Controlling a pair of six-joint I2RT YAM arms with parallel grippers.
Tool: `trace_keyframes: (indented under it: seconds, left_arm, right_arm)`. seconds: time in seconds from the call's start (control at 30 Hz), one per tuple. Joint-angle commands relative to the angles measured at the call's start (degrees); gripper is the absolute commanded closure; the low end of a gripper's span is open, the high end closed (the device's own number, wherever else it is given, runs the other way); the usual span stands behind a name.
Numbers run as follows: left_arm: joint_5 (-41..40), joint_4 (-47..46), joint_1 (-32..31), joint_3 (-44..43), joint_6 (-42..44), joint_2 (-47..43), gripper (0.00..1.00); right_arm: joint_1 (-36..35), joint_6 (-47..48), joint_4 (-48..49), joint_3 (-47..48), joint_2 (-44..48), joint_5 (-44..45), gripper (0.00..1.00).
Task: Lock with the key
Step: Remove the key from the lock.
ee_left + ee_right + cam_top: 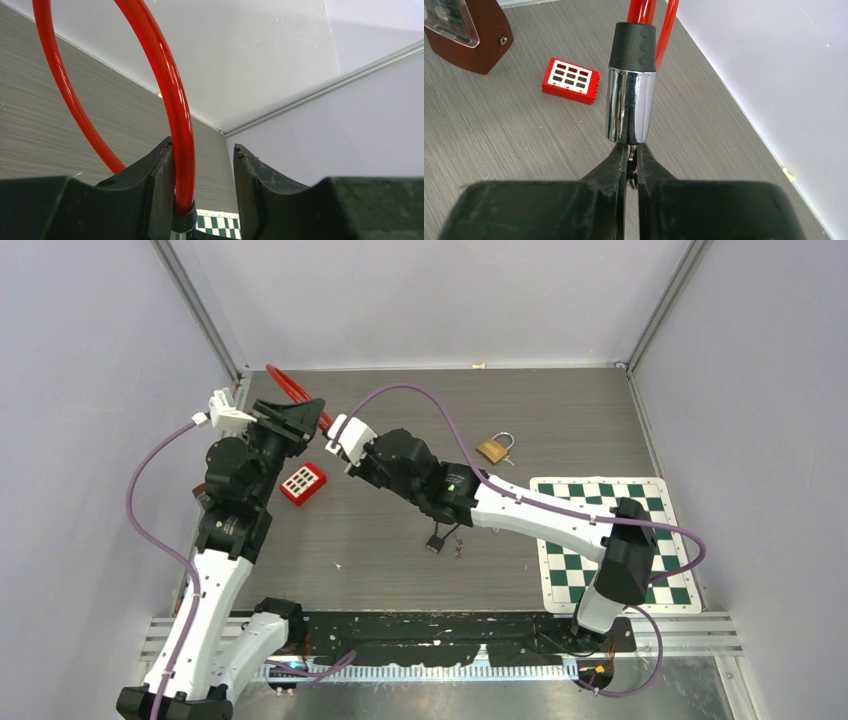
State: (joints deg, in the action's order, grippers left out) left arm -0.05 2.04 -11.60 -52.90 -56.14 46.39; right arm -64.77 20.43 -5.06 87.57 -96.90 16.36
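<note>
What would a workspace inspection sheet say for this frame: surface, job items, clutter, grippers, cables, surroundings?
Surface: grey wood-grain table; no spills seen.
Job's things: red cable lock held aloft, with its chrome cylinder tilted well over; key at the cylinder's lower end.
Clutter: red keypad block, brass padlock, small black padlock, chessboard mat, brown wooden object.
Grippers: left gripper straddles the red cable, grip unclear; right gripper is shut on the key.
Cables: purple cables loop off both arms.
Surroundings: pale walls on three sides.
</note>
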Motion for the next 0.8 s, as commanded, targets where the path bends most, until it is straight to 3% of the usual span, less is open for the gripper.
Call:
trace_keyframes:
  seconds: [0.0, 0.17, 0.37, 0.43, 0.5, 0.77]
  left_arm:
    - [6.41, -2.27, -0.45, 0.58, -5.1, -0.97, 0.61]
    - [7.31, -2.2, -0.54, 1.96, -5.48, -1.3, 0.75]
    - [8.35, -2.44, -1.09, 2.08, -3.09, -0.04, 0.75]
    - [7.92, -2.48, -1.07, 2.21, -2.13, 0.18, 0.84]
    - [7.44, -2.88, -1.06, 1.89, -0.69, 0.27, 1.0]
    - [3.42, -0.67, -0.16, -4.9, 8.83, 0.77, 1.0]
  right_arm:
    - [0.84, -3.19, 4.69, 3.61, 1.69, -1.72, 0.95]
    - [2.03, -6.02, 4.7, 3.52, 2.47, -4.17, 0.95]
    - [2.44, -6.39, 4.7, 2.88, 3.37, -8.03, 0.95]
    - [2.61, -6.65, 4.64, 2.41, 3.84, -9.57, 0.95]
    - [3.05, -7.12, 5.95, 1.79, 4.6, -10.85, 0.95]
    - [7.36, -7.93, 6.1, -9.18, 10.75, -28.23, 0.95]
